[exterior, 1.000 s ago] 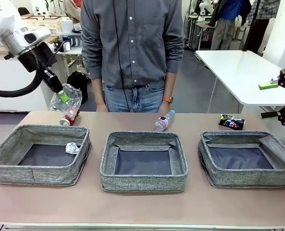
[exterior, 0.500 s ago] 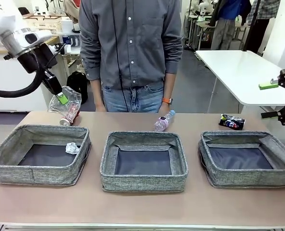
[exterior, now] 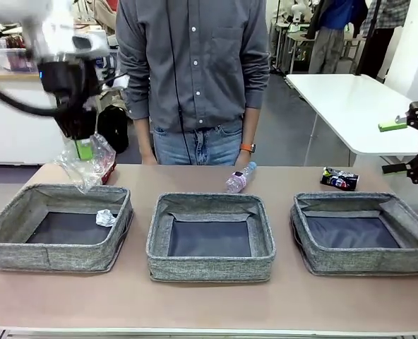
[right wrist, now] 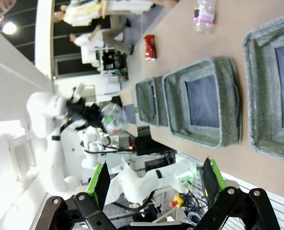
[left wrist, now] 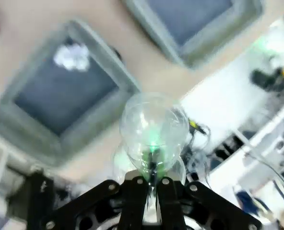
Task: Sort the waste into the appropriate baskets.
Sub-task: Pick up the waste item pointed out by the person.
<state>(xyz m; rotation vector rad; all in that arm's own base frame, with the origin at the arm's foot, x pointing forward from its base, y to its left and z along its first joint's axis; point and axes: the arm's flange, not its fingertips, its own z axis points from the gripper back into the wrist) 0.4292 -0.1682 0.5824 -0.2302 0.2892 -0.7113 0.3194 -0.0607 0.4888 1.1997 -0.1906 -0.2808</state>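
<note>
The clear plastic cup (exterior: 89, 162) hangs in the air over the far rim of the left basket (exterior: 54, 254), at about that basket's 12 o'clock. Its long axis runs close to vertical, in line with the fingers above it, and its free end points down toward 6 o'clock. The left gripper (exterior: 85, 147) is clenched on the cup's upper edge; in the left wrist view the green pads press together on the clear wall.

The crushed red can (exterior: 111, 169) lies on the bench (exterior: 209, 304) at the cup's 3 o'clock, partly hidden behind it. A crumpled white paper ball (exterior: 106, 217) sits inside the left basket, near its right wall.

The clear bottle with pink label (exterior: 239, 179) lies beyond the middle basket (exterior: 210, 268), its cap pointing to 1 o'clock. The crushed dark multicoloured can (exterior: 339, 179) lies beyond the right basket (exterior: 364, 261), at its 12 o'clock. The right gripper (exterior: 399, 147) hovers at that basket's 1 o'clock, jaws spread wide and grasping nothing.
</note>
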